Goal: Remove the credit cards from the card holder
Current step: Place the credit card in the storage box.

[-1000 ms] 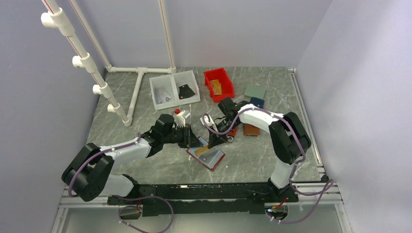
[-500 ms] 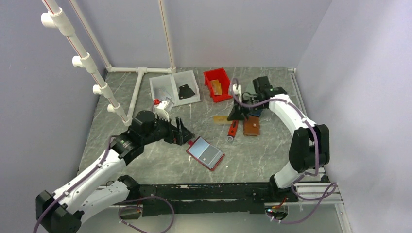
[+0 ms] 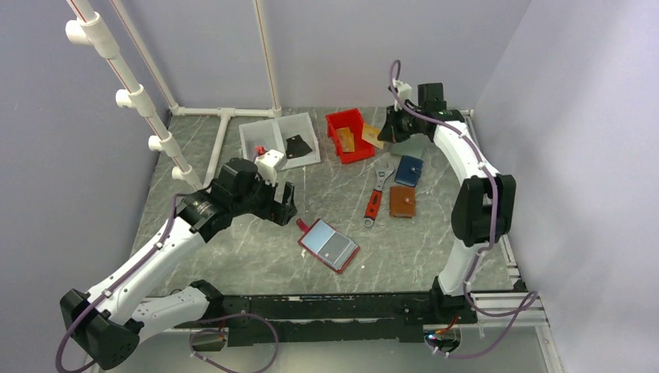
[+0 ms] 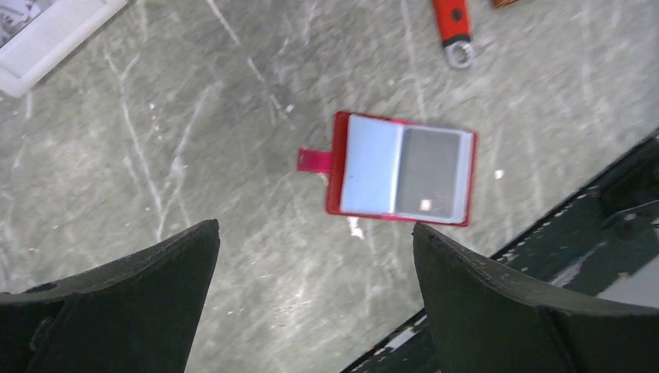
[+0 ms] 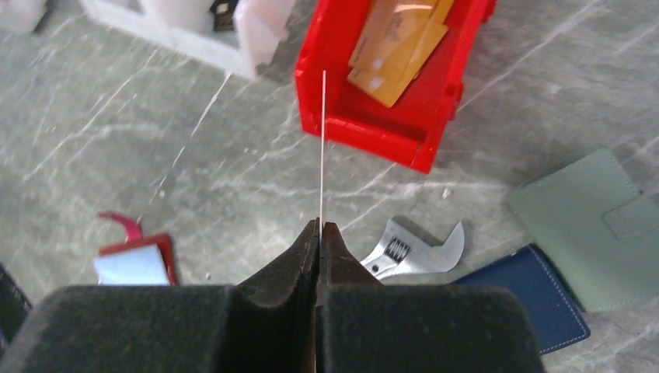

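My right pincer (image 5: 320, 230) pinches a tan-orange credit card (image 3: 371, 135), red bin (image 5: 365, 130) at twelve o'clock. My left pincer (image 4: 315, 233) is spread, card holder (image 4: 400, 177) at one o'clock.

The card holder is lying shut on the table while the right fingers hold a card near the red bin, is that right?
Not quite: the card holder lies open, its pale inside facing up, as the left wrist view shows. The rest holds: the right fingers pinch a thin card edge-on near the red bin.
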You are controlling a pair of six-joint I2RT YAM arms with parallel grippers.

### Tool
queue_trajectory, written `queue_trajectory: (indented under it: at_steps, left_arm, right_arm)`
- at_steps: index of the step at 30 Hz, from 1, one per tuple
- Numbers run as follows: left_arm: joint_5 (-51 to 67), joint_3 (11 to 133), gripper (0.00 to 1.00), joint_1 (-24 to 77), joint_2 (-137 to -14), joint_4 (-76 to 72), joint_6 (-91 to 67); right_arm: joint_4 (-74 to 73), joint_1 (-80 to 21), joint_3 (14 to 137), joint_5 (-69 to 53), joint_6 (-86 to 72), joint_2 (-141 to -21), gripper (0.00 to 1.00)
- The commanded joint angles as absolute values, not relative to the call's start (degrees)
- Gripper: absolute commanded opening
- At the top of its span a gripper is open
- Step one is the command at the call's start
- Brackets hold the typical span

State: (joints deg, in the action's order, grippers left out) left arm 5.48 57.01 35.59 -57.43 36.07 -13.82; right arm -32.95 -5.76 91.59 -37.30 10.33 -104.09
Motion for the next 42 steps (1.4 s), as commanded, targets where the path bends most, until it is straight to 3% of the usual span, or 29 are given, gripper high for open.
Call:
queue_trajectory:
  at_steps: [1, 10, 21, 30, 37, 42]
  left_arm:
    - [1.59, 54.57, 0.99, 35.29, -57.24, 35.04, -5.98]
    - [1.66, 48.9, 0.99, 34.2, -54.75, 30.45, -4.23]
    - [5.51, 48.74, 0.99, 31.99, -57.41, 29.62, -4.55]
    - [11.72, 48.3, 0.99, 30.68, -58.3, 27.77, -5.25]
    - [19.51, 45.52, 0.99, 30.13, -55.31, 21.73, -14.5]
    - [25.46, 38.72, 0.99, 30.09, -52.29, 12.18, -28.77]
  right_arm:
    - [-29.62, -9.16, 100.56, -26.7, 0.11, -108.88, 0.0]
    - [-28.75, -13.5, 111.99, -17.99, -5.78, -121.43, 0.0]
    - [-29.0, -16.0, 118.77, -17.11, -6.82, -130.24, 0.01]
    - [-29.59, -16.46, 119.0, -12.82, -5.54, -130.21, 0.3]
    - [-28.37, -17.28, 109.44, -7.73, 0.28, -116.72, 0.35]
    - [-38.66, -17.32, 98.94, -26.76, 19.56, -103.5, 0.58]
